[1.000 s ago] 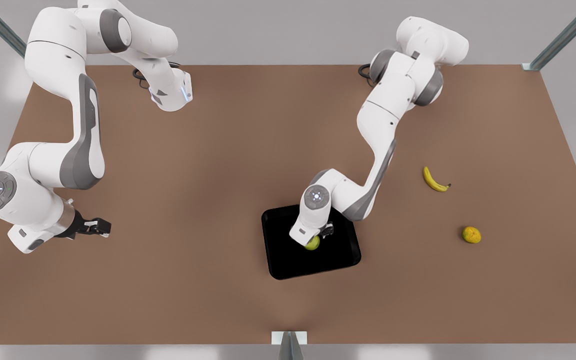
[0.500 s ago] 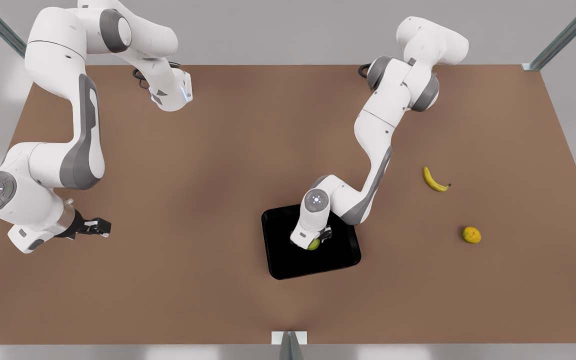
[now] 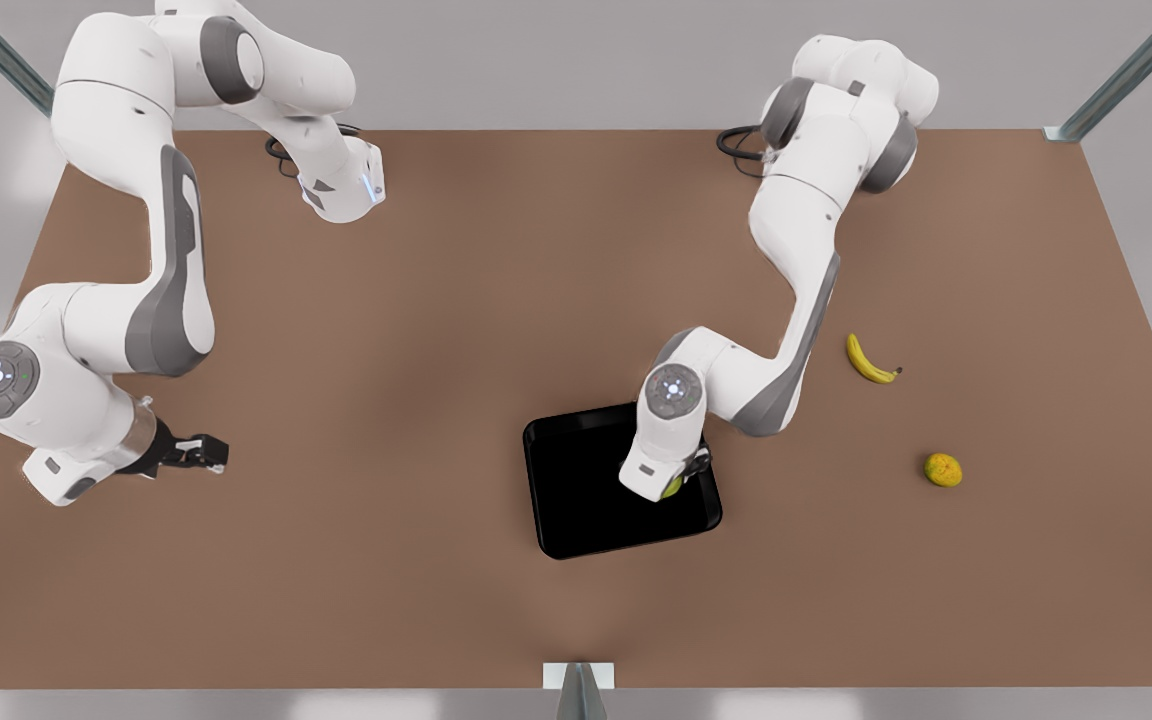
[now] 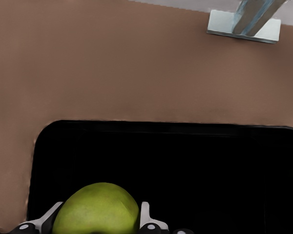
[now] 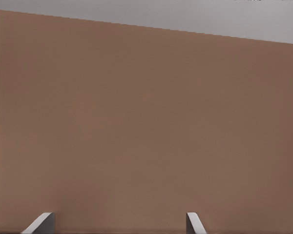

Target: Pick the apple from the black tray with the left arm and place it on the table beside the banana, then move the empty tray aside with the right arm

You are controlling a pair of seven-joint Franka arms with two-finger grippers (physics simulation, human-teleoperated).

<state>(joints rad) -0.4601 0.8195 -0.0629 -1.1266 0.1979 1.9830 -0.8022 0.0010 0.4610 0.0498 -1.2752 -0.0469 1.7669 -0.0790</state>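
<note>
A: The left gripper (image 4: 98, 225) is clamping the apple (image 4: 95, 210) over the black tray (image 3: 576, 500), near its banana-side rim.

B: It's gripping low, so the apple could be slipping out before reaching the banana (image 3: 869, 361).

A: Farther off, the right gripper (image 3: 198, 452) is waiting spread wide above the table (image 3: 456, 300).

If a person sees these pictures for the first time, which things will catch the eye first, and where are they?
First, the glossy black rectangular tray in the middle of the matte brown table; above its edge on the front view's right, the left hand is shut on the small yellow-green apple. On the front view's left, the right hand waits open over the table. The slim yellow banana lies at the front view's right.
</note>
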